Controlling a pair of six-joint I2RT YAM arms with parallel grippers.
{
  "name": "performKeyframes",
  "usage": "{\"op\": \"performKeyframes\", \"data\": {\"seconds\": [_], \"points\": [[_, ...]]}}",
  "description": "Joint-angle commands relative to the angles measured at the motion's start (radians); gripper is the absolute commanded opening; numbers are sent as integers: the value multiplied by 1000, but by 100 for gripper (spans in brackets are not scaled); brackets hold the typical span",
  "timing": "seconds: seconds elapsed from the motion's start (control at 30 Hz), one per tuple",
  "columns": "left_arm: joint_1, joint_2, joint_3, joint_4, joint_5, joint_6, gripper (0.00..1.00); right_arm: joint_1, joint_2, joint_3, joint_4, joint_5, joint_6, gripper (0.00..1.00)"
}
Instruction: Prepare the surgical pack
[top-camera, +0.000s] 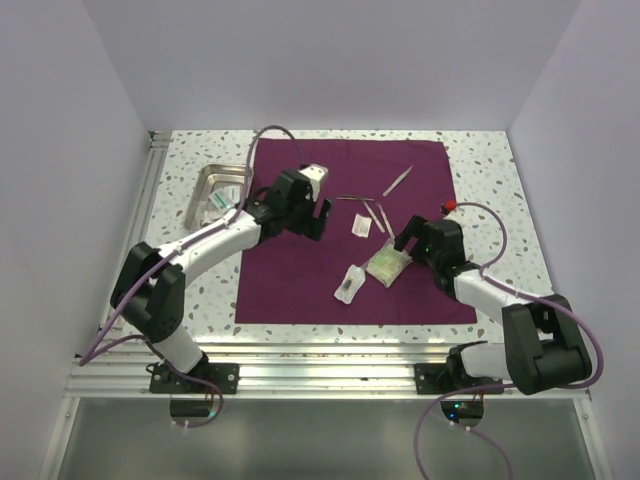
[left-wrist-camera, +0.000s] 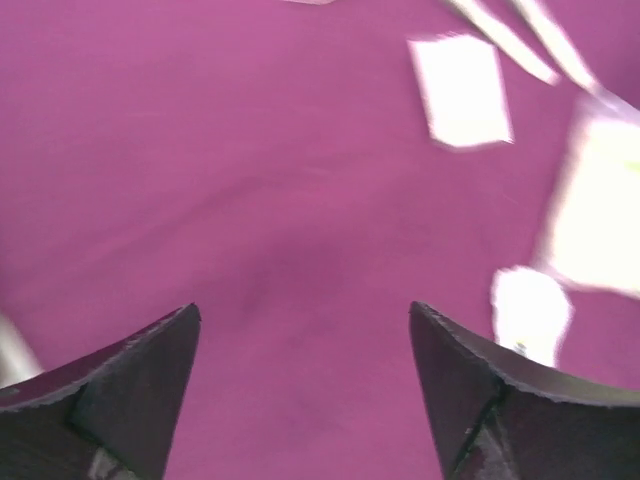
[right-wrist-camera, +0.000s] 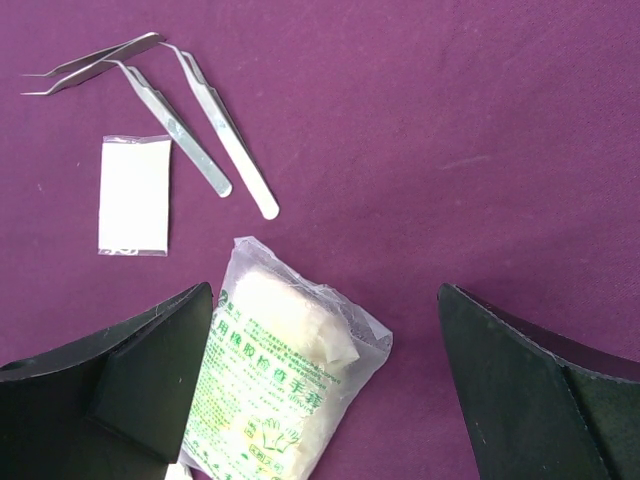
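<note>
The purple-maroon cloth (top-camera: 340, 240) lies flat and spread on the table. On it lie steel tweezers (top-camera: 375, 212), a small white sachet (top-camera: 360, 226), a glove packet with green print (top-camera: 386, 265) and another sachet (top-camera: 348, 284). A steel tray (top-camera: 212, 190) sits off the cloth at its left edge. My left gripper (top-camera: 318, 215) is open and empty over the cloth (left-wrist-camera: 250, 150). My right gripper (top-camera: 405, 243) is open and empty over the glove packet (right-wrist-camera: 280, 380), with the tweezers (right-wrist-camera: 215, 130) and the sachet (right-wrist-camera: 134, 194) beyond.
White walls close in the table on three sides. The speckled table top (top-camera: 490, 190) shows around the cloth. A metal rail (top-camera: 320, 375) runs along the near edge by the arm bases.
</note>
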Motion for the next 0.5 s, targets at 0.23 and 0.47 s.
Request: {"op": "performKeyframes", "data": {"seconds": [0.23,0.47], "points": [[-278,75,2,28,8,32,87,5,-36,-8,21,1,3,98],[-367,124,-7,28,-33,-16,89,5,-40,-6,16,1,3,98]]}}
